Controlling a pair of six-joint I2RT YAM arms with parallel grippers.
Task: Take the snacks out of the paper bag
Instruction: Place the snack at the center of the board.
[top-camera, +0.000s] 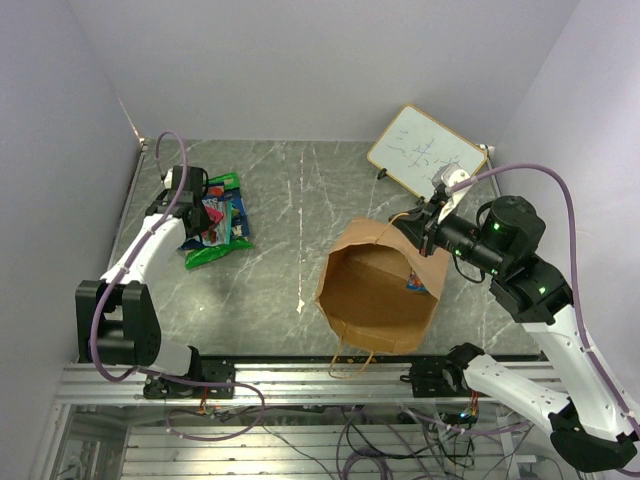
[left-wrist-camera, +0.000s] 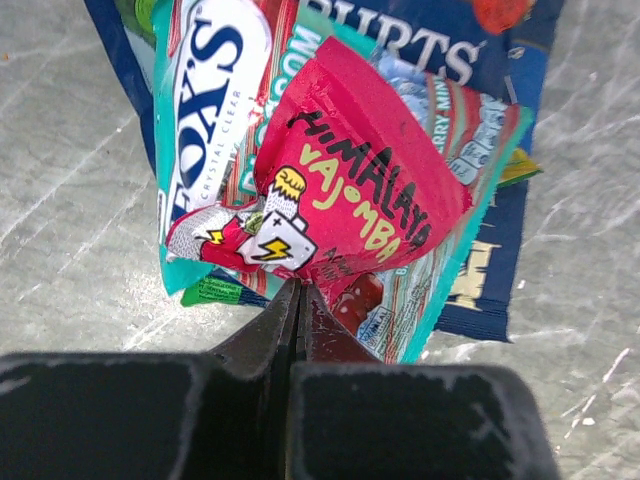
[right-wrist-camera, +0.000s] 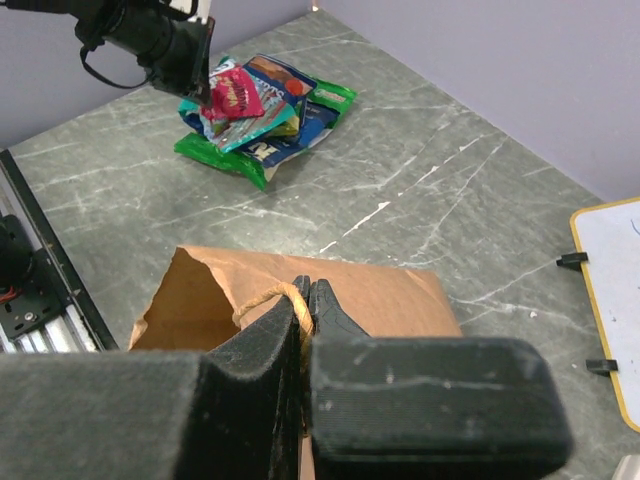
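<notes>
The brown paper bag stands open near the table's front, a little right of centre. One packet shows inside it against the right wall. My right gripper is shut on the bag's twisted handle at the far rim; it also shows in the top view. A pile of snacks lies at the left. My left gripper is shut on a red packet on top of that pile; it also shows in the top view.
A white writing board lies at the back right, close behind the bag. Purple walls enclose the table on the left, back and right. The bag's near handle hangs over the front rail.
</notes>
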